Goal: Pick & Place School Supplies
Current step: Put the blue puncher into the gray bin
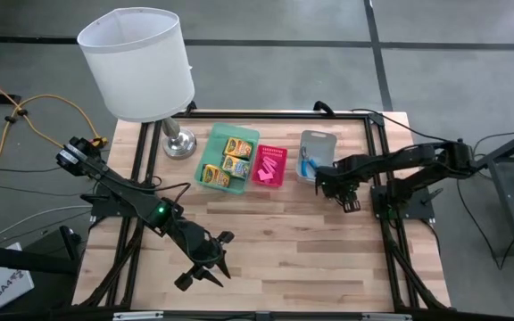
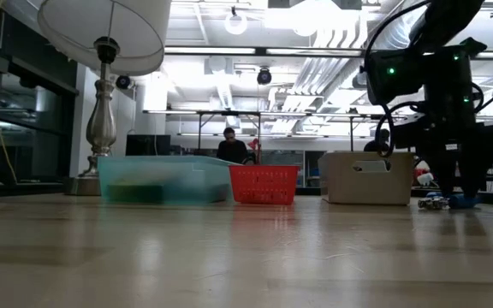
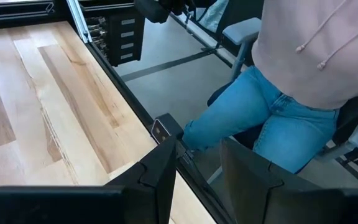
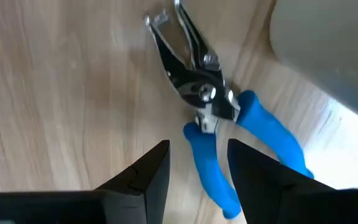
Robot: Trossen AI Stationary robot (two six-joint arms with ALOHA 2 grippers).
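Observation:
A blue-handled metal tool [image 4: 197,87] lies flat on the wood beside the grey tray [image 4: 328,43]. My right gripper [image 4: 199,150] is open and points down, one finger on either side of one blue handle [image 4: 207,168] without touching it; in the low view it stands at the tabletop [image 2: 452,198]. A second blue-handled tool [image 1: 308,165] lies in the grey tray [image 1: 318,141]. Three crayon boxes [image 1: 226,160] lie in the green tray [image 1: 217,134], and pink erasers [image 1: 270,167] in the pink tray [image 1: 271,147]. My left gripper [image 1: 208,267] waits open near the table's near edge.
The white-shaded lamp [image 1: 141,62] stands at the far left corner, beside the green tray. The three trays stand in a row along the far side [image 2: 264,184]. Bare wood stretches across the middle and near half. A seated person in jeans [image 3: 272,106] is beyond the near edge.

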